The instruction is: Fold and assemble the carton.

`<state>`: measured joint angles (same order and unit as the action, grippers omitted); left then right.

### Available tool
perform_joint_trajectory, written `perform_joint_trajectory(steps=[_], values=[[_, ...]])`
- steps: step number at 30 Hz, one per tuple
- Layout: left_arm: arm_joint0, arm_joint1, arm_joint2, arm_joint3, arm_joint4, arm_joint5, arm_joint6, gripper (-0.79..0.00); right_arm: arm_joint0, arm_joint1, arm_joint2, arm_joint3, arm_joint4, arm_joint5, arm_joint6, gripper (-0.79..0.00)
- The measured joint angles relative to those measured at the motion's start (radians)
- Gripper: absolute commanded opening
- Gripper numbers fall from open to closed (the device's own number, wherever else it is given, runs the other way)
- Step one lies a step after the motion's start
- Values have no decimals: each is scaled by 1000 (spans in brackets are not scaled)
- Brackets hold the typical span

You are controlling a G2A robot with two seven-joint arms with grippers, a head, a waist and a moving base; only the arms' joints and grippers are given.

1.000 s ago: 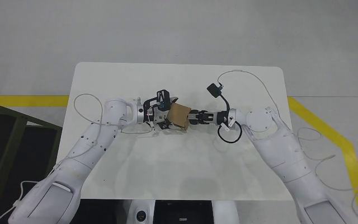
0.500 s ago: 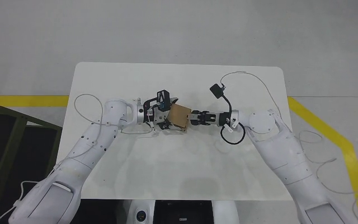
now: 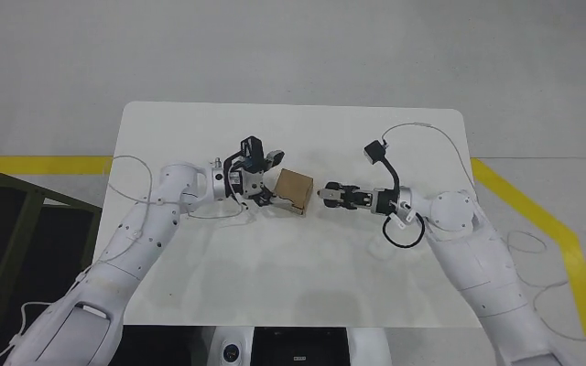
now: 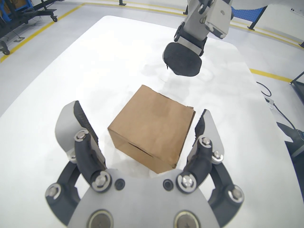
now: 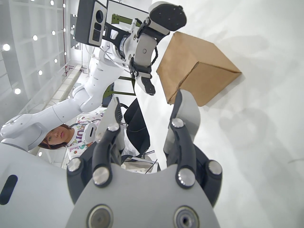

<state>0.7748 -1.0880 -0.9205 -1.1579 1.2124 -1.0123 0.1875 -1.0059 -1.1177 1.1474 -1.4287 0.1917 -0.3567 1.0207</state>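
Brown cardboard carton (image 3: 295, 189), box-shaped, on smooth white table (image 3: 275, 274)

Overhead view and two close, opposed wrist views, carton (image 3: 295, 189) common to all.

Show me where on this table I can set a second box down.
Widest bare patch: the near half of the table, bordered by the two forearms and the near edge. The far strip, between the carton and the far edge, is also free, save a thin cable. Crowded: the middle, where the left gripper and right gripper flank the carton.
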Motion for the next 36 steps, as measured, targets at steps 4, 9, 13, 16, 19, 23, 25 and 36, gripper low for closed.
perform_joint_trajectory(steps=[4, 9, 13, 16, 19, 23, 25, 36], values=[[23, 28, -57, -40, -70, 0, -36, 0, -18, 8, 40, -1, 3, -104, -8, 0], [53, 51, -137, -78, -118, 22, -82, 0, -28, 19, 96, 15, -45, -251, -55, 0], [68, 66, -197, -97, -155, 36, -130, 0, -43, 32, 174, 41, -131, -411, -146, 0], [69, 76, -241, -99, -189, 40, -169, 0, -53, 40, 235, 63, -209, -505, -233, 0], [69, 85, -281, -100, -219, 46, -199, 0, -57, 45, 291, 78, -300, -566, -326, 0], [74, 96, -327, -101, -251, 51, -233, 0, -55, 50, 352, 89, -418, -592, -440, 0], [74, 102, -349, -104, -261, 50, -255, 0, -54, 51, 377, 93, -465, -564, -491, 0], [78, 127, -455, -124, -311, 72, -300, 0, -84, 67, 488, -7, -734, -492, -670, 0]])
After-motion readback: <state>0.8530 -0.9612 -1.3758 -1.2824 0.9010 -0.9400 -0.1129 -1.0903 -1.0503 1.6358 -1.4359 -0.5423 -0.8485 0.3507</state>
